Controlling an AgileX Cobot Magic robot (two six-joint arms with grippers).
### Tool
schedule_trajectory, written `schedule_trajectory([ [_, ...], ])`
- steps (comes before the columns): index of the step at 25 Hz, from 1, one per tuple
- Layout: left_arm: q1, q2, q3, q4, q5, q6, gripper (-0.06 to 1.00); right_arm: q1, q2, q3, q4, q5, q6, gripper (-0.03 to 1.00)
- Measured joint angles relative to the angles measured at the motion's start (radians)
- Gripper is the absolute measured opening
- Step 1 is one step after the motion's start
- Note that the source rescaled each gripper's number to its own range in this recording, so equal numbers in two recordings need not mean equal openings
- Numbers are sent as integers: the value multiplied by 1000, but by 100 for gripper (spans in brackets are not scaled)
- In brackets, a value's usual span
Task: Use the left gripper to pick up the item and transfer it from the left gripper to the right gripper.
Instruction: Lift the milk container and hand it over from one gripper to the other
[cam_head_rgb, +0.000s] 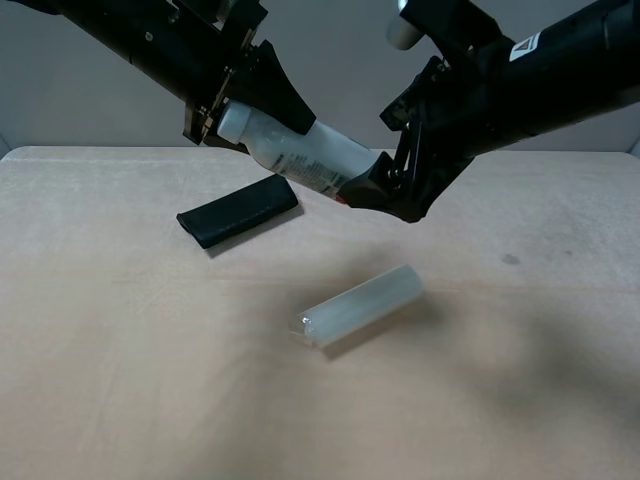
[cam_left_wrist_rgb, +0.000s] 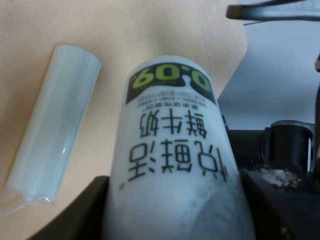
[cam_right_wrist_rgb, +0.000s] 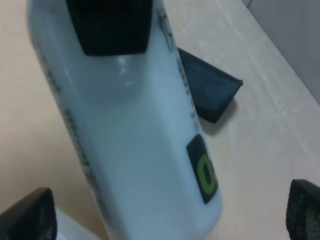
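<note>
Jaws of left gripper (cam_head_rgb: 262, 105) clamped on item (cam_head_rgb: 300, 150); right gripper (cam_head_rgb: 375, 187) spread wide.
Item hangs tilted above the table (cam_head_rgb: 120, 380), cap end held between the left jaws, base end between the right jaws, which stand clear of its sides. Below the jaws lie a translucent cylinder (cam_head_rgb: 360, 305) and a flat black case (cam_head_rgb: 238, 212).

Bottle (cam_left_wrist_rgb: 175, 165) fills the view, clamped at its near end between the black jaws of the left gripper (cam_left_wrist_rgb: 175, 205). Label has black Chinese characters and a green-on-black band at the far end. Clear cylinder (cam_left_wrist_rgb: 55, 125) lies flat on the counter (cam_left_wrist_rgb: 150, 30) beside the bottle, not touching. Counter edge and grey wall show past the bottle. Black bar (cam_left_wrist_rgb: 272, 11) further out, owner unclear.
</note>
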Motion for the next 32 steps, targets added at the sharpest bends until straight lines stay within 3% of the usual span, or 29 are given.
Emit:
schedule_trajectory([
  [7, 0, 0, 0, -16, 0, 0, 2, 0, 48, 0, 90, -11, -78, 100],
  [23, 0, 0, 0, -17, 0, 0, 2, 0, 149, 0, 453, -63, -359, 100],
  [32, 0, 0, 0, -17, 0, 0, 2, 0, 150, 0, 526, -66, -401, 100],
])
